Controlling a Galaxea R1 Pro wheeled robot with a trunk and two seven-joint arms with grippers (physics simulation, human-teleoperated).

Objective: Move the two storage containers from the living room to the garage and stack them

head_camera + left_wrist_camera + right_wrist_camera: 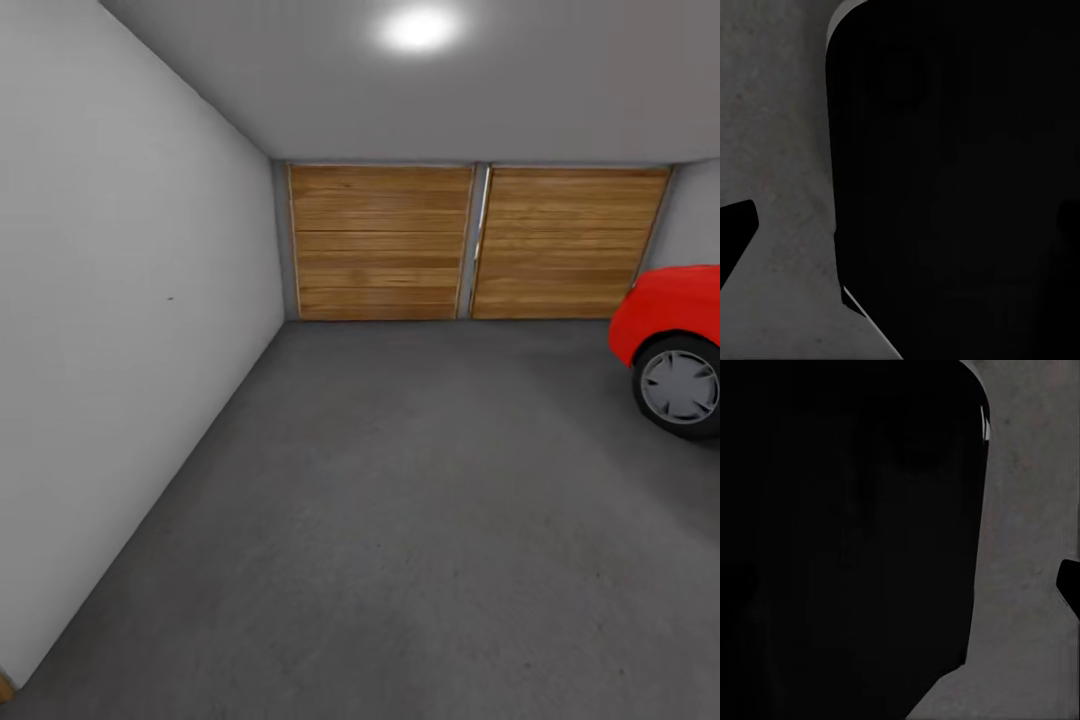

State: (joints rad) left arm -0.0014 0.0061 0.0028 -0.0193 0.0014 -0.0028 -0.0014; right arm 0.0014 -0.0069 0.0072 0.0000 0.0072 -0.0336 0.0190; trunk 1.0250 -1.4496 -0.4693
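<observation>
Facing: the garage's two wooden plank doors (478, 243) at the far wall;
Floor: grey concrete floor (400, 520) ran bare;
Car: red car (668, 315) at right edge;
Grippers: grasp state could not be told; dark shapes blocked both wrist views

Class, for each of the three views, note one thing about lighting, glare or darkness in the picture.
Head view: a ceiling light blooms into soft white glare, and the floor is unevenly lit. Left wrist view: a large, nearly black shape hides detail beside grey concrete. Right wrist view: a similar dark mass, with a lit concrete strip alongside.
</observation>
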